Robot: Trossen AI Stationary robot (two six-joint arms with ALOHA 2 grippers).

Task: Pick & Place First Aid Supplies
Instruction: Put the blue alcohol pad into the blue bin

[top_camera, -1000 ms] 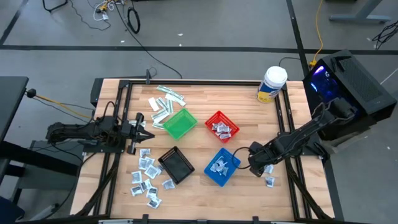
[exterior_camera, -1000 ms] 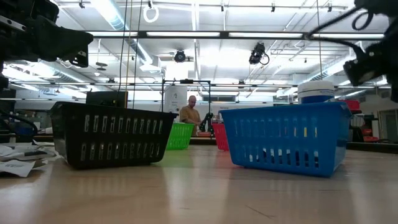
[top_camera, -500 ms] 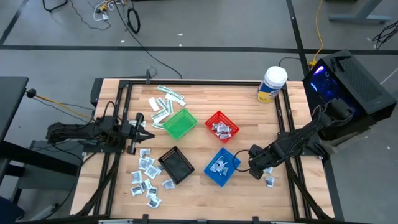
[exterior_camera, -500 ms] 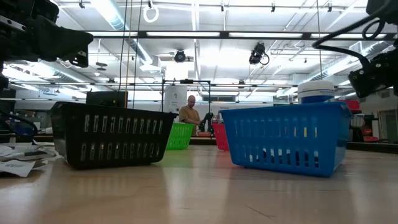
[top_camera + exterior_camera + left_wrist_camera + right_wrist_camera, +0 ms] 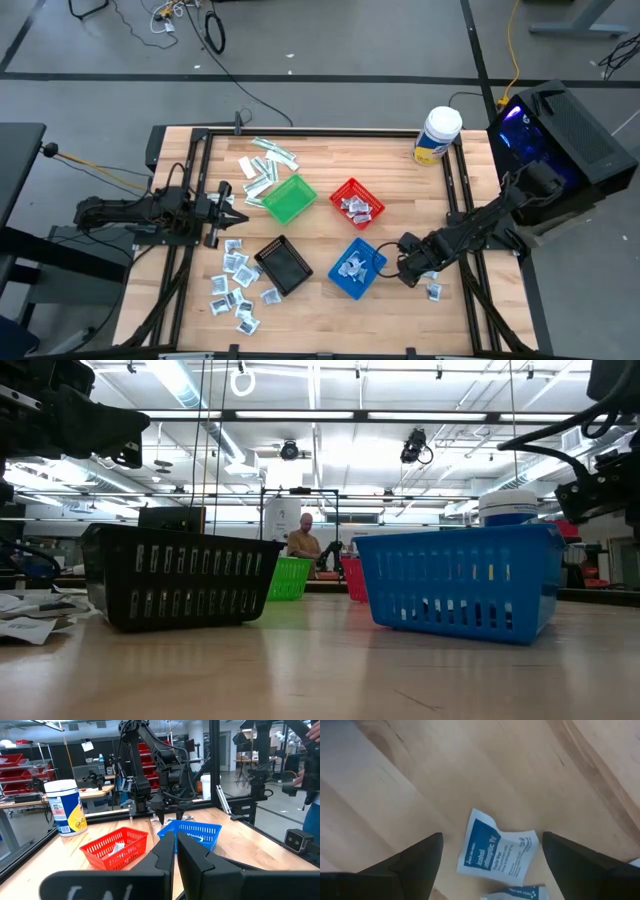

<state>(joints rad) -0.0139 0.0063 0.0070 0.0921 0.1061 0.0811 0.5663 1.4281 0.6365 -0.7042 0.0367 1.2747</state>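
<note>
The first aid supplies lie in several groups on the tabletop (image 5: 400, 175). A white-and-blue sachet (image 5: 498, 851) lies flat on the wood directly between the spread fingers (image 5: 410, 862) of the right hand (image 5: 409, 275), with the corner of a second sachet (image 5: 512, 893) just beside it. From above, the right hand hangs low over the tabletop just to the right of the blue basket (image 5: 357, 268), and one more sachet (image 5: 434, 291) lies a little farther right of it. The right hand is wide open and holds nothing.

The blue basket and the red basket (image 5: 357, 203) each have packets inside. A cluster of squarish sachets (image 5: 234, 287) lies to the left of the black basket (image 5: 283, 265), and narrow pale strips (image 5: 264, 165) lie behind and left of the green basket (image 5: 289, 198). The white-lidded tub (image 5: 437, 136) stands at the far right edge.

The left hand (image 5: 226, 209) waits at the tabletop's left side, its fingers (image 5: 162, 855) nearly together with only a slim gap, holding nothing.
</note>
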